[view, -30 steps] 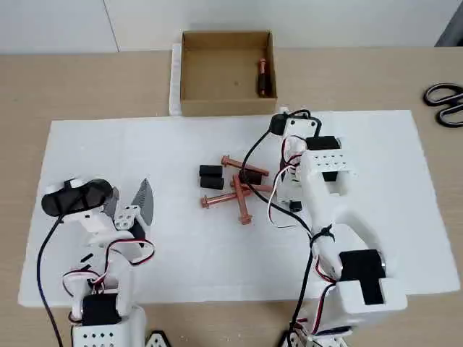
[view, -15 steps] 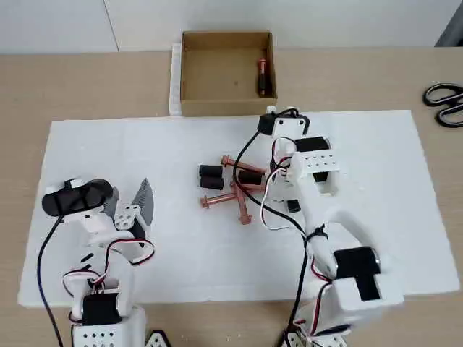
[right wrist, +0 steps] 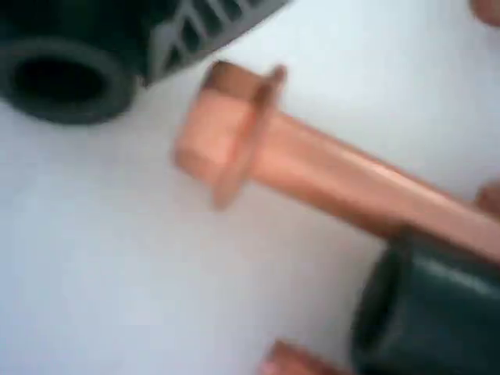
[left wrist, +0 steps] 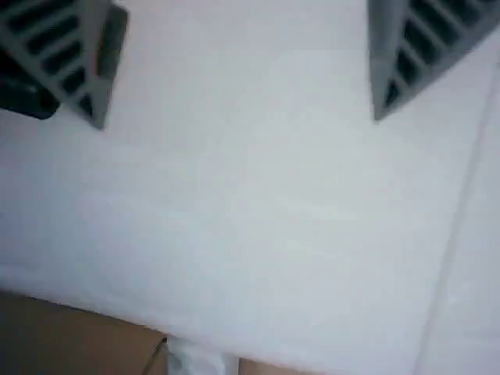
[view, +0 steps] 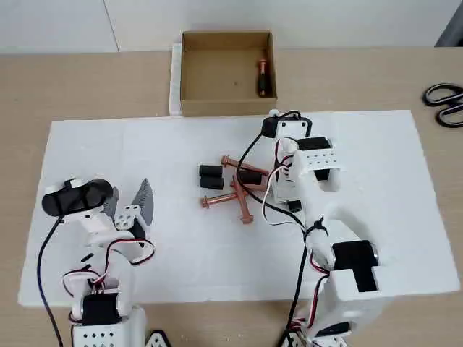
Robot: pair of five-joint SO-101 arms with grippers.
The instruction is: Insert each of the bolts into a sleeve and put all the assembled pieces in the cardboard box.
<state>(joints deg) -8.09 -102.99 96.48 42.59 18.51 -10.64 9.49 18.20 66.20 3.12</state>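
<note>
While the left gripper (view: pixel 129 206) hangs at eight o'clock and the right gripper (view: pixel 281 184) at three o'clock of the crossed bolts (view: pixel 241 199), the cardboard box (view: pixel 217 72) at twelve holds one finished piece (view: pixel 265 78). On the left wrist, the jaws stand wide apart over the white sheet (left wrist: pixel 258 234). On the right wrist, I cannot tell that gripper's state, and lifting the bolt (right wrist: pixel 312 168) beside the sleeve (right wrist: pixel 62 74) may drag its neighbours.

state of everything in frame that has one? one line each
cardboard box: open, one assembled piece inside
bolts: loose, crossed in a pile
two sleeves: empty, lying beside the pile
left gripper: open, over bare white sheet
right gripper: down at the bolt pile
</note>
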